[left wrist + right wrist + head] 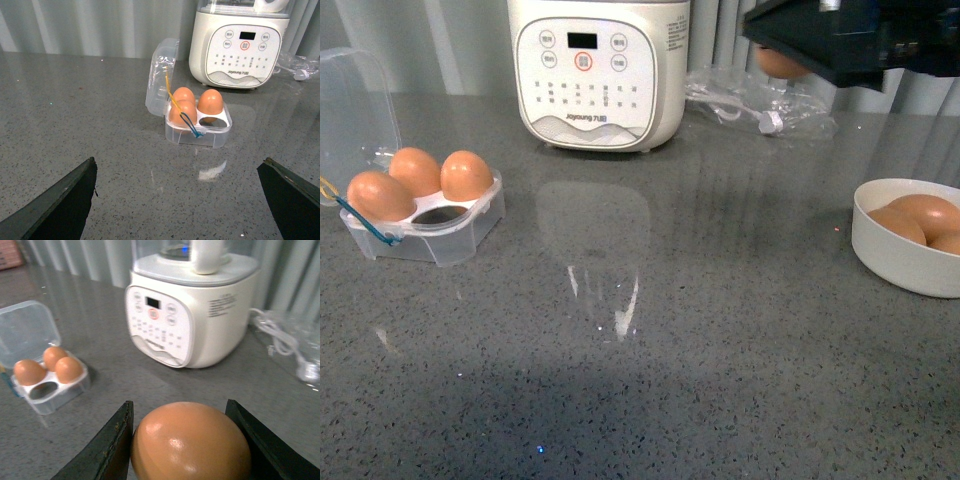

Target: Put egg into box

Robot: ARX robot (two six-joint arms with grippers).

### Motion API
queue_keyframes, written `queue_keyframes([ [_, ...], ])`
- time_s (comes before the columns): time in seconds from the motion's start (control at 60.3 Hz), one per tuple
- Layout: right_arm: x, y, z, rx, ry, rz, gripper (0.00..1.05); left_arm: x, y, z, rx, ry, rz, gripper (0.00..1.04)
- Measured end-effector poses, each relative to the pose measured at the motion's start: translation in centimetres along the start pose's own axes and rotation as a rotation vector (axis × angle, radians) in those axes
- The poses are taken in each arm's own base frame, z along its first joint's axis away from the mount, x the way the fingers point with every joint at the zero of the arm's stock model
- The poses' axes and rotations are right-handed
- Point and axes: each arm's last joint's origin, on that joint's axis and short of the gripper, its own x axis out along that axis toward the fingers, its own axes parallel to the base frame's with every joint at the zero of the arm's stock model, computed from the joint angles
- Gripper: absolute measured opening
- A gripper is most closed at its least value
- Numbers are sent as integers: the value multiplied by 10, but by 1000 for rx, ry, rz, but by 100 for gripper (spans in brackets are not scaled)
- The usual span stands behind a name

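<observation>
My right gripper (182, 440) is shut on an orange-brown egg (190, 442) and holds it high above the counter; in the front view the egg (782, 62) peeks from under the dark gripper at the top right. The clear box (425, 225) stands at the left with its lid open, three eggs in it and one near cell empty. It also shows in the left wrist view (198, 127) and the right wrist view (50, 387). My left gripper (177, 200) is open and empty, well short of the box.
A white Joyoung cooker (598, 70) stands at the back centre. A white bowl (900, 250) with eggs sits at the right edge. A clear bag with a cable (760, 100) lies behind, right of the cooker.
</observation>
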Motion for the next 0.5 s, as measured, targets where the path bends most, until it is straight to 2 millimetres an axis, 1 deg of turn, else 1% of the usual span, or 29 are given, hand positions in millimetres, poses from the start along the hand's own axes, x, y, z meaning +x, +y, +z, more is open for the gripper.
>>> queue_keyframes([
  [0.116, 37, 16, -9, 17, 24, 151, 48, 0, 0, 0, 0, 0, 0, 98],
  [0.215, 57, 25, -13, 28, 34, 225, 48, 0, 0, 0, 0, 0, 0, 98],
  [0.348, 80, 38, -17, 33, 49, 306, 48, 0, 0, 0, 0, 0, 0, 98],
  [0.497, 99, 55, -25, 27, 71, 371, 48, 0, 0, 0, 0, 0, 0, 98],
])
